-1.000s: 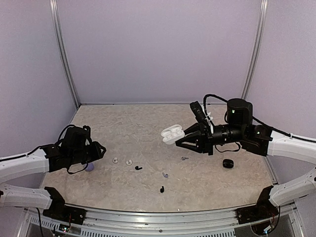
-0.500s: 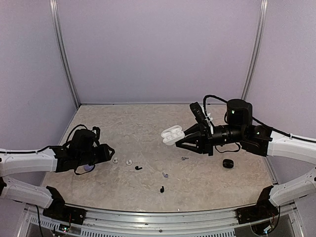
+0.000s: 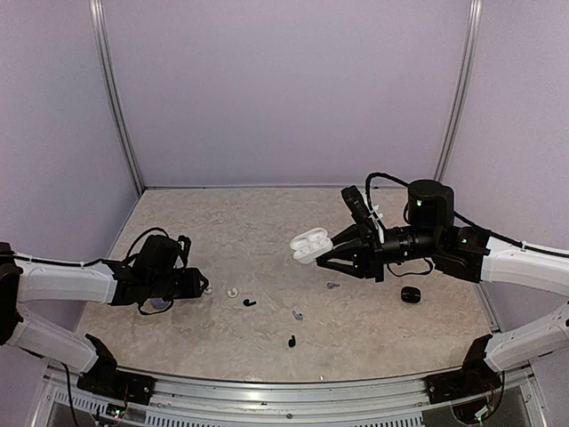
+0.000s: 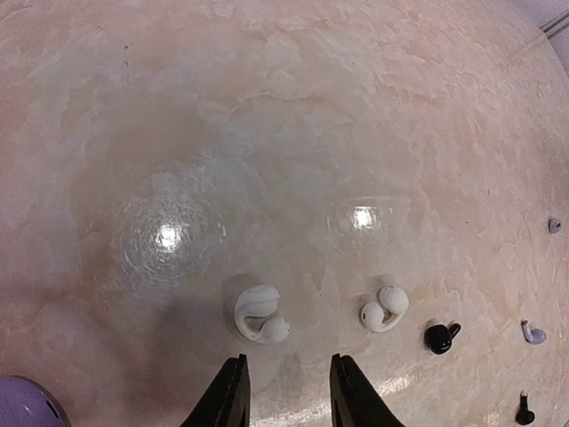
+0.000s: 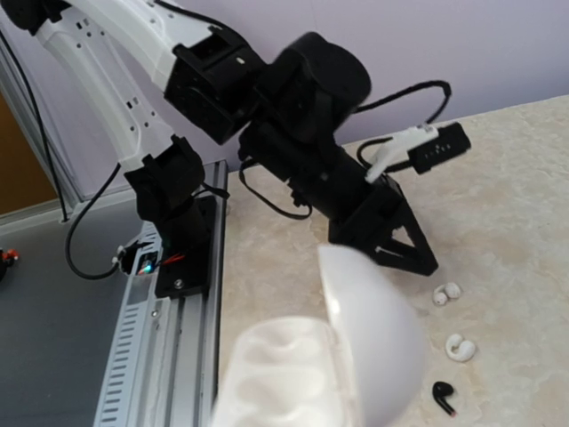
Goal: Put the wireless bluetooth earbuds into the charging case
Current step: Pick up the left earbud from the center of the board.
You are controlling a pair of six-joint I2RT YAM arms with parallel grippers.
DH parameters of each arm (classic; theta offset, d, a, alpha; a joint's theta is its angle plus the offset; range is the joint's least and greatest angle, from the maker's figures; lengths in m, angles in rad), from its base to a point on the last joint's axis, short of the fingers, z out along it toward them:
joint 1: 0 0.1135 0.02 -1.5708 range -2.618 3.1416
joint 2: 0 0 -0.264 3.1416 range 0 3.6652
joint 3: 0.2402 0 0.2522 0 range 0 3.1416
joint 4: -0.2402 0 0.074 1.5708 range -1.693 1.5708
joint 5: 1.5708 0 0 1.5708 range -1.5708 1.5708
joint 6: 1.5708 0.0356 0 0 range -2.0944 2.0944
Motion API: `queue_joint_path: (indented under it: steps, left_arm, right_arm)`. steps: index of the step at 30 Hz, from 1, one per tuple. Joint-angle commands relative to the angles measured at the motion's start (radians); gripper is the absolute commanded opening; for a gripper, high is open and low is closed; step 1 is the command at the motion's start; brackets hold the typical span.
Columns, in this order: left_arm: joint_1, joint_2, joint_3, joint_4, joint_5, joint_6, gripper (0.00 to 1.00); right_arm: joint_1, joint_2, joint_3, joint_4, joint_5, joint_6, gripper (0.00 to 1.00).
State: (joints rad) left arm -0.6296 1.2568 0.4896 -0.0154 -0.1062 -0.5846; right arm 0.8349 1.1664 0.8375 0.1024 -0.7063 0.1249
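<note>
Two white earbuds lie on the marbled table; the nearer one (image 4: 256, 314) sits just ahead of my left gripper (image 4: 286, 378), which is open with nothing between its fingers. The other white earbud (image 4: 384, 309) (image 3: 232, 292) lies to its right. Further right are a black earbud (image 4: 441, 336) (image 3: 250, 302), a lavender earbud (image 4: 532, 333) (image 3: 297, 314) and a second black one (image 3: 291, 341). My right gripper (image 3: 327, 252) is shut on the open white charging case (image 3: 311, 243) (image 5: 311, 374), held above the table with both wells empty.
A lavender case (image 4: 27, 405) (image 3: 160, 304) lies under my left arm. A black case (image 3: 409, 294) sits at the right, below my right arm. A small grey earbud (image 3: 332, 286) lies near the middle. Metal rails run along the table's near edge (image 3: 284, 391).
My left arm has moved right across the table, bringing its gripper up to the nearer white earbud. The right arm and the white case have stayed put.
</note>
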Motion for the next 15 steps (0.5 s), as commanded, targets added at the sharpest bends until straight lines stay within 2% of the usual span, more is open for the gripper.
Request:
queue_joint_path:
  steps: [1,15]
  left_arm:
    - [0.022,0.058,0.041,0.020,0.038,0.039,0.32]
    - [0.047,0.157,0.054,0.027,0.014,0.002,0.27]
  right_arm:
    - [-0.010,-0.031,-0.006,0.001,-0.010,0.002,0.00]
    - [-0.011,-0.034,-0.006,-0.009,-0.007,-0.003,0.00]
